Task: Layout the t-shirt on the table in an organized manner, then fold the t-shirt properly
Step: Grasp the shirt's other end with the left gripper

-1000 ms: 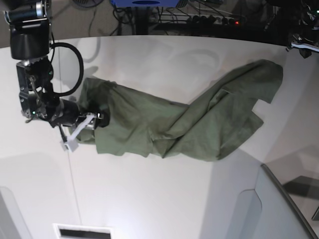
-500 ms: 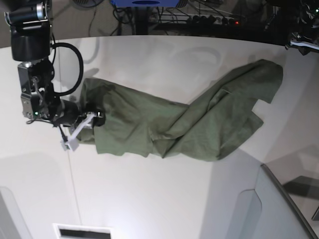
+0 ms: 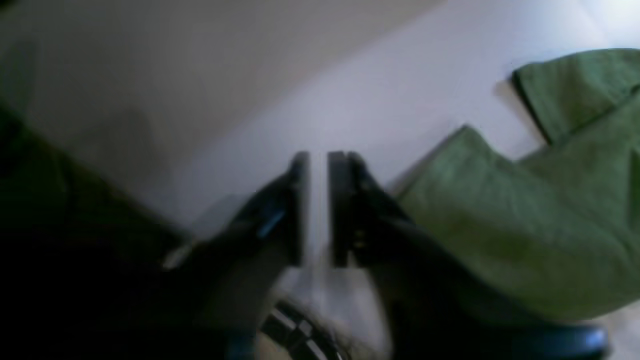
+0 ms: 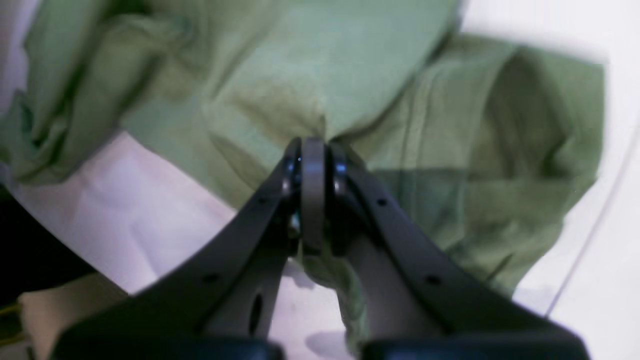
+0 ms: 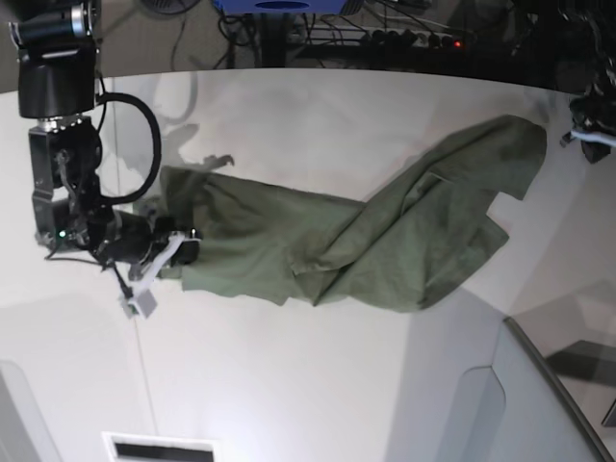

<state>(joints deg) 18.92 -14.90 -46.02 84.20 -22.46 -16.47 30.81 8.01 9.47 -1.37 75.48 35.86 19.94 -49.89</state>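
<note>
Right jaws: right gripper (image 4: 313, 165) pinching t-shirt (image 5: 356, 231) edge at 9 o'clock.
Left jaws: left gripper (image 3: 318, 205) slightly parted, empty.
Table (image 5: 318, 385): t-shirt crumpled.

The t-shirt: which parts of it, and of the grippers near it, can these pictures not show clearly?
- Collar and label of the t-shirt: not visible in any view; folds bunch the cloth.
- Cloth edge inside the right gripper: covered by the shut fingers in the right wrist view.
- Left gripper: blurred in the left wrist view; in the base view, cut off at the right edge.
</note>
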